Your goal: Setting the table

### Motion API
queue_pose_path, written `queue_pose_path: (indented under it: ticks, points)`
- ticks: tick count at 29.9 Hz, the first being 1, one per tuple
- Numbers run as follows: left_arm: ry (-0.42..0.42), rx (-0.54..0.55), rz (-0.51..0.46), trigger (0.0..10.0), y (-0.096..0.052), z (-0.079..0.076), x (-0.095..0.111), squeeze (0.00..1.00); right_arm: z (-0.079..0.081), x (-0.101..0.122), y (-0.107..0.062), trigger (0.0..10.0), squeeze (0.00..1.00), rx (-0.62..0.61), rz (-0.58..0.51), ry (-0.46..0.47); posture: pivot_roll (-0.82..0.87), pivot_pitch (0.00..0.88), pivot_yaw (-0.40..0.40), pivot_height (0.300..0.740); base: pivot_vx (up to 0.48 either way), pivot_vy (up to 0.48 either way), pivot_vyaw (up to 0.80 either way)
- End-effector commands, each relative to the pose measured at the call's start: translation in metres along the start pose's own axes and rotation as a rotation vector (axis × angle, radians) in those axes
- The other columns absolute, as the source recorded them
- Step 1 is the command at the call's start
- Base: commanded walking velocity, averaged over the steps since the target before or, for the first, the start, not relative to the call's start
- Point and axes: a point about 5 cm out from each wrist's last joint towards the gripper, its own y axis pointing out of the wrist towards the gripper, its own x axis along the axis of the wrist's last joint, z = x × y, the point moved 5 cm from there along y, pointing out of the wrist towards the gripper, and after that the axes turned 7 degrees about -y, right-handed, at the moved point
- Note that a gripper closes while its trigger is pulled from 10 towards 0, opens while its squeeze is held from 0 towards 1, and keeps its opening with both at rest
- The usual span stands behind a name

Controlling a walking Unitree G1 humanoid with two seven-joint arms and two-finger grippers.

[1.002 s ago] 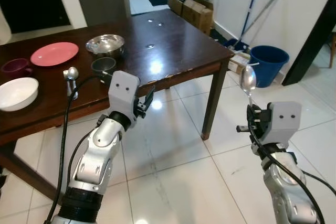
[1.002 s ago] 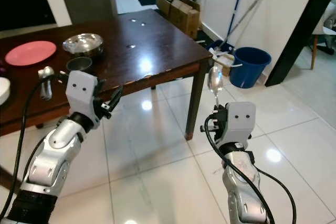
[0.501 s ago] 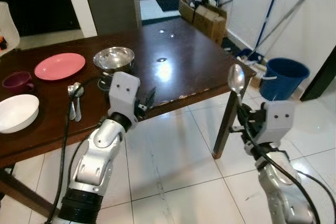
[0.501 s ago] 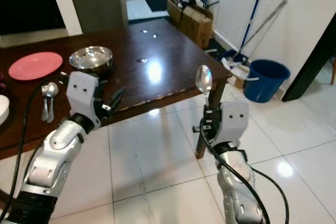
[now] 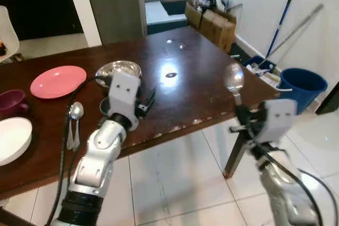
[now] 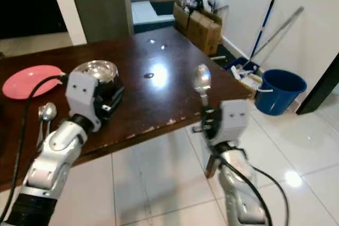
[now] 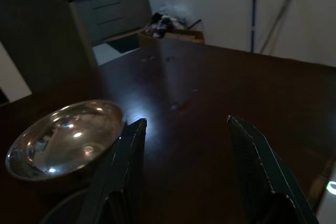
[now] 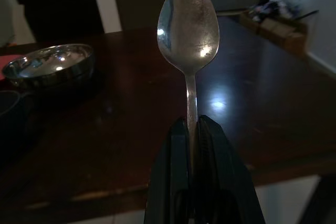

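My right gripper [image 5: 244, 116] is shut on the handle of a metal spoon [image 5: 233, 78], which stands upright with its bowl up, just before the front edge of the dark wooden table [image 5: 201, 86]. The right wrist view looks past the spoon [image 8: 188, 24] and the closed fingers [image 8: 178, 150] onto the tabletop. My left gripper [image 5: 148, 100] hovers open and empty over the table, next to a steel bowl [image 5: 118, 70]. A pink plate [image 5: 58, 81], a purple mug [image 5: 10, 102], a white bowl [image 5: 11, 140] and a fork and a spoon lie on the left part.
A blue bucket [image 5: 302, 85], a mop and broom [image 5: 279, 25] and cardboard boxes [image 5: 214, 16] stand by the right wall beyond the table's corner. The table leg [image 5: 234, 154] is just behind my right arm. White tiled floor [image 5: 175, 183] lies in front of the table.
The camera has come closer to the table, which fills more of the view. My right gripper with the spoon now stands at the table's front edge instead of over the floor.
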Motion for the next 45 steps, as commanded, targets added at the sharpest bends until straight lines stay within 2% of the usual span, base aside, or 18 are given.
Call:
queue_pose_path:
  ticks: [1,8,9,11,14,17,23,29,37,41,42,45]
  points:
    - [0.005,0.0,-0.003,10.0,-0.002,-0.001,0.002,0.0,0.011,-0.005,0.001,10.0,0.0,0.056,0.025,0.018,-0.08,0.0,0.126,0.74,0.469,0.0,0.0]
    - [-0.002,0.076,-0.014,10.0,-0.009,0.015,0.009,0.0,0.043,-0.024,0.006,10.0,0.0,0.17,0.093,0.077,-0.05,0.0,0.111,0.74,0.356,0.0,0.0]
    - [-0.002,0.076,-0.014,10.0,-0.009,0.015,0.009,0.0,0.043,-0.024,0.006,10.0,0.0,0.17,0.093,0.077,-0.05,0.0,0.111,0.74,0.0,0.0,0.0]
    - [-0.018,0.107,-0.032,10.0,-0.015,0.025,0.016,0.0,0.056,-0.031,0.006,10.0,0.0,0.229,0.123,0.102,-0.02,0.0,0.103,0.74,0.0,0.0,0.0]
    - [-0.018,0.113,-0.036,10.0,-0.017,0.028,0.018,0.0,0.058,-0.033,0.006,10.0,0.0,0.236,0.13,0.103,-0.01,0.0,0.099,0.74,0.0,0.0,0.0]
    - [0.005,0.139,-0.055,10.0,-0.026,0.043,0.033,0.0,0.07,-0.044,0.007,10.0,0.0,0.282,0.173,0.094,0.02,0.01,0.09,0.74,0.0,0.0,0.0]
    - [0.039,0.153,-0.075,10.0,-0.033,0.055,0.051,0.0,0.069,-0.053,0.016,10.0,0.0,0.258,0.212,0.079,0.05,0.027,0.088,0.74,0.0,0.0,0.0]
    - [0.06,0.16,-0.071,10.0,-0.035,0.061,0.06,0.0,0.065,-0.063,0.023,10.0,0.0,0.225,0.249,0.063,0.08,0.047,0.096,0.74,0.0,0.0,0.0]
    - [0.064,0.142,-0.051,10.0,-0.035,0.058,0.062,0.0,0.057,-0.081,0.023,10.0,0.0,0.185,0.306,0.083,0.09,0.061,0.115,0.74,0.0,0.0,0.0]
    - [0.067,0.131,-0.044,10.0,-0.035,0.057,0.063,0.0,0.056,-0.082,0.027,10.0,0.0,0.203,0.306,0.074,0.1,0.066,0.127,0.74,0.0,0.0,0.0]
    - [0.068,0.128,-0.041,10.0,-0.035,0.057,0.064,0.0,0.056,-0.082,0.028,10.0,0.04,0.214,0.304,0.067,0.11,0.068,0.129,0.74,0.0,0.0,0.0]
    - [0.069,0.127,-0.038,10.0,-0.036,0.057,0.064,0.0,0.057,-0.082,0.03,10.0,0.04,0.225,0.3,0.061,0.11,0.068,0.129,0.74,0.0,0.0,0.0]
